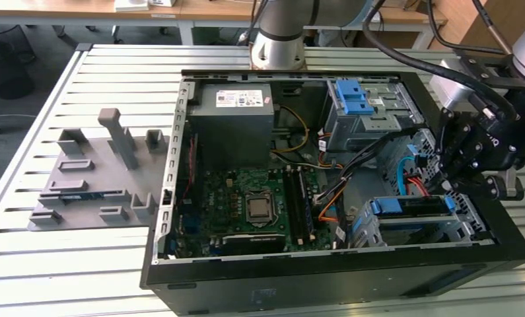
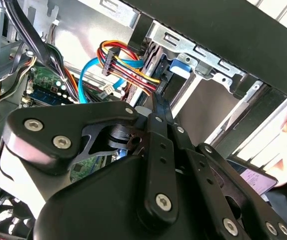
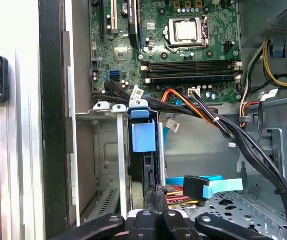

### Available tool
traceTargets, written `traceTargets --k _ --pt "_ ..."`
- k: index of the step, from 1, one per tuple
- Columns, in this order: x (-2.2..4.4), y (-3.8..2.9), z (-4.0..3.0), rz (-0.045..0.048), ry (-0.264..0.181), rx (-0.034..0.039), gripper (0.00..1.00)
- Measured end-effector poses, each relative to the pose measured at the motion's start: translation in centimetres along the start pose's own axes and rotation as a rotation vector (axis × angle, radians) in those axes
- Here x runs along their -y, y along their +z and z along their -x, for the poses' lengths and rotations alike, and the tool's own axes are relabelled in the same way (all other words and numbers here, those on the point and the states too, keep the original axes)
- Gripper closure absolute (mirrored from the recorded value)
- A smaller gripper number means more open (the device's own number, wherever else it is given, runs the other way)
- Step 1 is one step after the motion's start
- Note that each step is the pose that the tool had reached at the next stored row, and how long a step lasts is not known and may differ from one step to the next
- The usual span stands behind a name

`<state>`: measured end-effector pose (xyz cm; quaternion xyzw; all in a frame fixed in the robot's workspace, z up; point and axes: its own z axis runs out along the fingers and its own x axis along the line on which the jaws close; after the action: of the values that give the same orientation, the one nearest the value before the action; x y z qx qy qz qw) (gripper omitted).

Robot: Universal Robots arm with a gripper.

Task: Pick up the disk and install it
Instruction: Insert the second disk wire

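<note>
The gripper (image 3: 158, 197) is seen pressed together at the rear edge of the disk (image 3: 144, 135), apparently already seated upright in the case's drive cage (image 1: 420, 228), toward four o'clock from the motherboard (image 1: 249, 208). A straight, gentle push is advised.

An open black computer case (image 1: 333, 281) lies on the slatted white counter (image 1: 77, 264), showing a green motherboard (image 1: 244, 205) beside a grey power supply box (image 1: 236, 115), with bundled cables (image 1: 333, 188) between them and the drive cages, and a grey parts fixture (image 1: 99, 178) lying at the exterior view's left
</note>
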<state>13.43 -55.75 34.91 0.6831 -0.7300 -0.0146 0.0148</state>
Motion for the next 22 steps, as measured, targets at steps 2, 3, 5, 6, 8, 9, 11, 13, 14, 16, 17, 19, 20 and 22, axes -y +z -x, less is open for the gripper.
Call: traceTargets --k 2,3,5,6,8,9,11,13,14,16,17,19,20,22 --pt "-0.35 0.01 -0.02 -0.0003 0.000 0.0000 0.89" --pt "-0.53 0.03 -0.04 -0.0007 0.000 0.0002 0.89" --pt "-0.76 0.04 -0.06 -0.0015 0.000 0.0002 0.89" --pt "-0.83 0.05 -0.07 -0.0017 0.000 0.0003 0.89" --pt "-0.83 0.03 -0.06 -0.0017 0.000 0.0002 0.89" --pt "-0.84 -0.04 -0.06 -0.0018 0.000 -0.0001 0.89" --pt "-0.85 -0.19 -0.06 -0.0018 0.000 0.0001 0.89" --pt "-0.85 -0.33 -0.06 -0.0018 0.000 0.0002 0.89" --pt "-0.86 -0.41 -0.06 -0.0018 0.000 0.0002 0.89" --pt "-0.86 -0.47 -0.06 -0.0018 0.000 0.0004 0.89" --pt "-0.93 -0.47 -0.06 -0.0018 0.000 0.0005 0.89" --pt "-1.27 -0.47 -0.09 -0.0027 0.000 0.0003 0.89" --pt "-1.47 -0.47 -0.10 -0.0035 0.000 0.0003 0.89" --pt "-1.72 -0.47 -0.12 -0.0058 0.000 0.0003 0.89"
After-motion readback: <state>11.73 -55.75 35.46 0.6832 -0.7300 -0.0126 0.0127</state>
